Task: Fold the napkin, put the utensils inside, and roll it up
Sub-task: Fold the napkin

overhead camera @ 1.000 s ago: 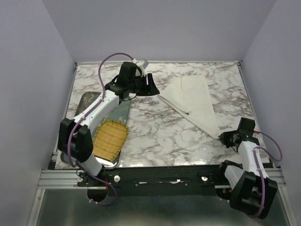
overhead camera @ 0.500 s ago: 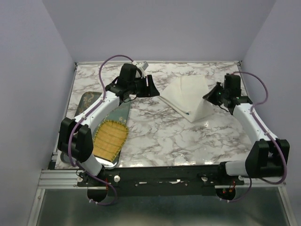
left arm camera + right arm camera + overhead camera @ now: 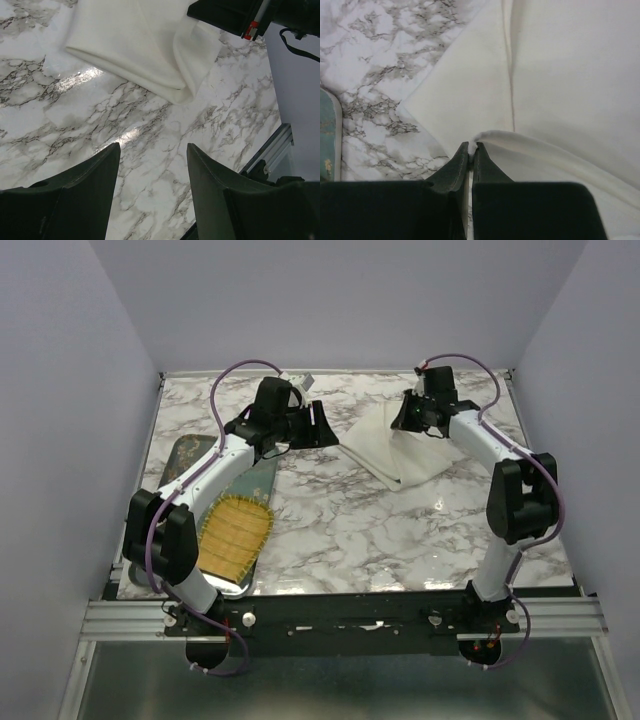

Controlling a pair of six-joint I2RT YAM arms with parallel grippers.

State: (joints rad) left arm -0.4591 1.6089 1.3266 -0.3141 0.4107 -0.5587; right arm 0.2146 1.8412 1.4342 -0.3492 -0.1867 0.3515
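Note:
The cream-white napkin (image 3: 400,448) lies partly folded at the back right of the marble table; it also shows in the left wrist view (image 3: 135,47) and the right wrist view (image 3: 560,90). My right gripper (image 3: 407,420) is shut on a corner of the napkin (image 3: 480,136) and holds that flap lifted over the rest of the cloth. My left gripper (image 3: 325,425) is open and empty, hovering just left of the napkin, with bare marble between its fingers (image 3: 152,165). The spoon is out of view.
A grey-green tray (image 3: 190,462) lies at the left, with a yellow fringed woven mat (image 3: 236,530) at its near end. The left arm reaches over the tray. The table's right metal edge (image 3: 272,145) shows in the left wrist view.
My right gripper has carried the napkin's near corner from the front right up and back over the cloth, folding it shorter. The left arm has not moved.

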